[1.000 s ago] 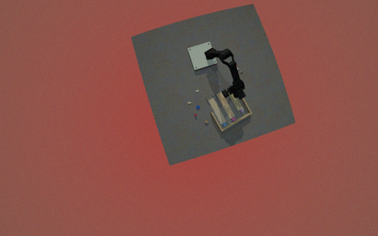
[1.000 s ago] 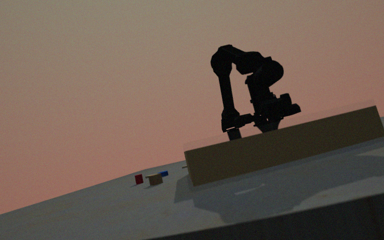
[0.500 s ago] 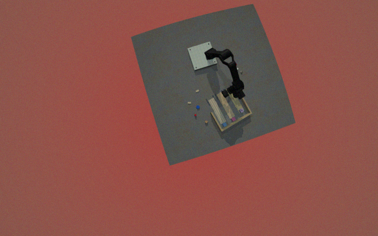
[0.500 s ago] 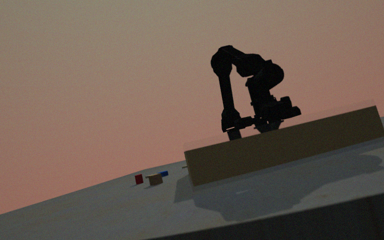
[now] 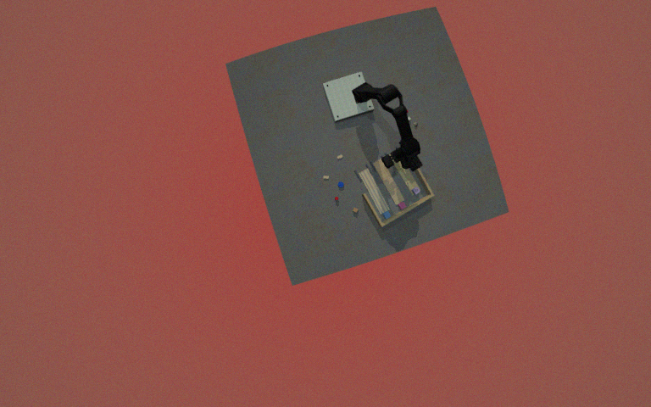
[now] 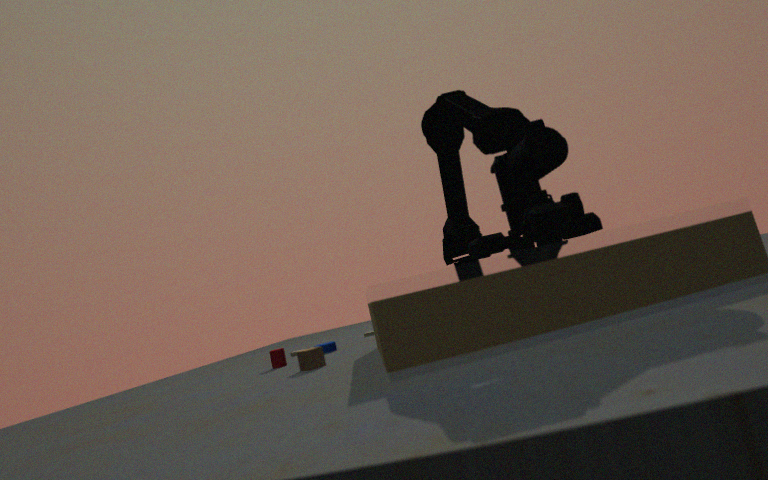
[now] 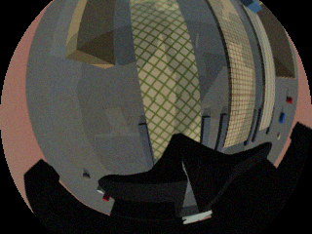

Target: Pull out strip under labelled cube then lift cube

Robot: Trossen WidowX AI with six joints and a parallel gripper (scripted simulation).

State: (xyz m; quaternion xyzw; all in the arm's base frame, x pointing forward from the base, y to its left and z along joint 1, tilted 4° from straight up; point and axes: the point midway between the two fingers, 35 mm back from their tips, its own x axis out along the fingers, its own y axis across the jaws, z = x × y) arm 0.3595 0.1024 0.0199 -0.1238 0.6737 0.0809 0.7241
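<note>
A purple cube [image 5: 416, 190], with a faint mark on top, sits at the far end of the green-latticed strip [image 5: 409, 182] [image 7: 168, 73]. It is out of the wrist view. A magenta cube [image 5: 402, 205] is at the end of the tan gridded strip [image 5: 391, 186] [image 7: 242, 88]. A blue cube [image 5: 386, 214] [image 7: 253, 5] is at the end of the striped strip [image 5: 373, 192] [image 7: 267, 93]. My gripper [image 7: 177, 136] is shut and empty, over the near end of the green-latticed strip in the wrist view. Its tips are hidden in the top and exterior views, so I cannot tell contact.
A wooden wall [image 5: 425, 184] [image 6: 566, 300] [image 7: 90, 41] encloses the strips' far side and parts of both ends. Dark guide rails [image 7: 146, 143] flank the strips' near ends. A red piece [image 5: 336, 198] [image 6: 277, 358], a blue piece [image 5: 341, 184] and a tan block [image 5: 355, 210] [image 6: 311, 359] lie outside.
</note>
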